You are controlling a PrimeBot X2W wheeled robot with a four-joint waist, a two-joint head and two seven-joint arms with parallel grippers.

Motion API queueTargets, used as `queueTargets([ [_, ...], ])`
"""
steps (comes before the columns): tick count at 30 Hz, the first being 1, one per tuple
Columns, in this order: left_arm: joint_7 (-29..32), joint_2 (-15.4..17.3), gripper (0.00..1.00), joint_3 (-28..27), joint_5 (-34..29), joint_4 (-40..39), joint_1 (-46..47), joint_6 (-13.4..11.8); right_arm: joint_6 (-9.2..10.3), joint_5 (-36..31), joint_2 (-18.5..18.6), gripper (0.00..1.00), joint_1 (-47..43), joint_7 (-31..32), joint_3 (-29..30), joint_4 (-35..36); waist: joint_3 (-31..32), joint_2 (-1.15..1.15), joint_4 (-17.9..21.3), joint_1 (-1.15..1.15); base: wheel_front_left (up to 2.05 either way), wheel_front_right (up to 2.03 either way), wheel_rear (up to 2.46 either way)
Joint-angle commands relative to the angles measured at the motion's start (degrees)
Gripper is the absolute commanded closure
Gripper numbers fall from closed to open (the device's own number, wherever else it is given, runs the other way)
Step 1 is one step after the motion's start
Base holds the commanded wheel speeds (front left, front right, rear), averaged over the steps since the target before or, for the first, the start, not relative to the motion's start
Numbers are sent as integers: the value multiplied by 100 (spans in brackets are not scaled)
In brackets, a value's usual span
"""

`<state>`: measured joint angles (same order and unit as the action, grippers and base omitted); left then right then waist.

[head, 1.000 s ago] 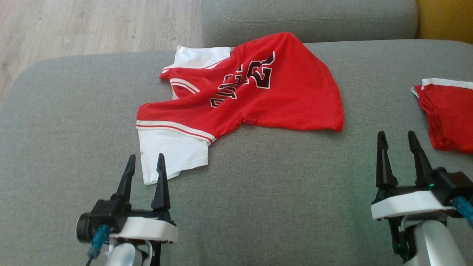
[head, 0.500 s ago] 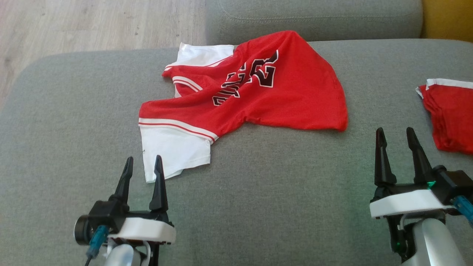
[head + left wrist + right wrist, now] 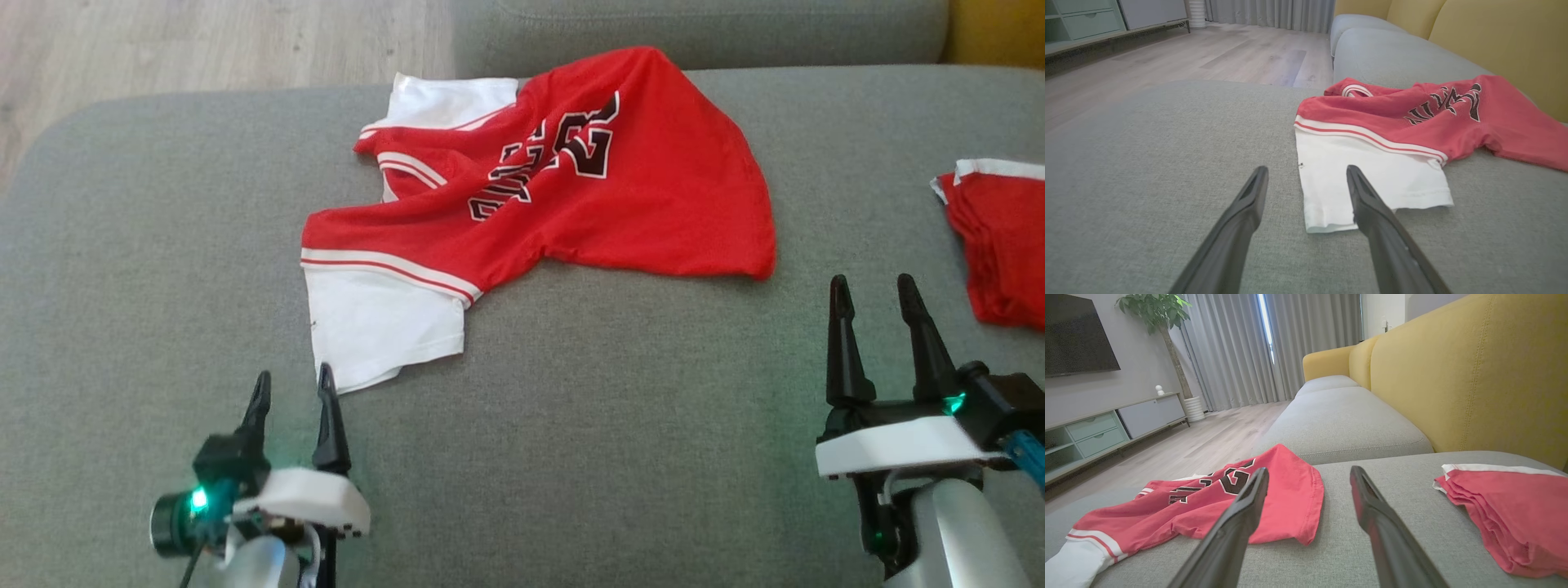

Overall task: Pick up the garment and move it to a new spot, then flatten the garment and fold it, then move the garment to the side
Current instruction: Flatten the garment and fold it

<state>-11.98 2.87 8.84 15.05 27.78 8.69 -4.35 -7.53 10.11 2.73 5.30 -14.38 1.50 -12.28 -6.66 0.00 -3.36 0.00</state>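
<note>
At the far left, pale wooden floor [image 3: 204, 41] runs beyond the edge of the grey fabric sofa seat [image 3: 612, 433] that I lean over. My left jaws stand wide at the near left and hold nothing. Their two long dark fingers [image 3: 331, 433] point away from me. The tip of the right one sits just at the near corner of a white sleeve [image 3: 384, 327]; I cannot tell whether it touches the cloth.

That sleeve belongs to the red mesh jersey with white sleeves and black-and-white lettering [image 3: 637, 212]. It lies rumpled across the middle of the seat. Its other white sleeve reaches the far edge, and its red body spreads out to the right.

Further right, at the near right, my right jaws are also wide and empty. Their dark fingers [image 3: 842, 351] point away over the seat, apart from both garments. At the right edge lies a second red garment with a white band [image 3: 1000, 245], folded into a stack. Behind the seat on that side rises the mustard-yellow sofa backrest [image 3: 1474, 375].
</note>
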Motion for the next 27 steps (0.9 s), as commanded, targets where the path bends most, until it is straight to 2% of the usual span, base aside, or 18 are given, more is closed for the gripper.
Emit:
queueTargets([
  [1, 84, 92, 0, -195, 2, -57, 342, 24, 4, 50, 15, 0, 164, -62, -162, 212, -79, 0, 28, 0, 0, 0, 0],
  [5, 387, 190, 0, -136, 10, 246, 601, 98, 4, 65, 15, 0, 220, -62, -173, 201, -208, 0, 87, 0, 0, 0, 0],
  [18, 1352, 378, 0, -146, 96, 1057, 1050, -77, 4, 177, 15, 0, 348, -62, -158, 195, -397, 0, 265, 0, 0, 0, 0],
  [22, 1672, 353, 0, 6, 115, 1159, 1001, 45, 4, 209, 15, 0, 356, -62, -140, 191, -391, 0, 269, 0, 0, 0, 0],
  [23, 1750, 340, 4, 48, 129, 1164, 985, 92, 4, 216, 15, 0, 356, -62, -132, 191, -389, 0, 265, 0, 0, 0, 0],
  [24, 1804, 329, 60, 79, 146, 1154, 972, 132, 4, 223, 15, 0, 356, -62, -124, 190, -386, 0, 259, 0, 0, 0, 0],
  [25, 1833, 321, 100, 110, 158, 1130, 960, 174, 4, 231, 15, 0, 356, -62, -118, 189, -381, 0, 253, 0, 0, 0, 0],
  [27, 1826, 299, 100, 150, 199, 1040, 936, 252, 4, 241, 15, 0, 356, -62, -111, 178, -369, 0, 234, 0, 0, 0, 0],
])
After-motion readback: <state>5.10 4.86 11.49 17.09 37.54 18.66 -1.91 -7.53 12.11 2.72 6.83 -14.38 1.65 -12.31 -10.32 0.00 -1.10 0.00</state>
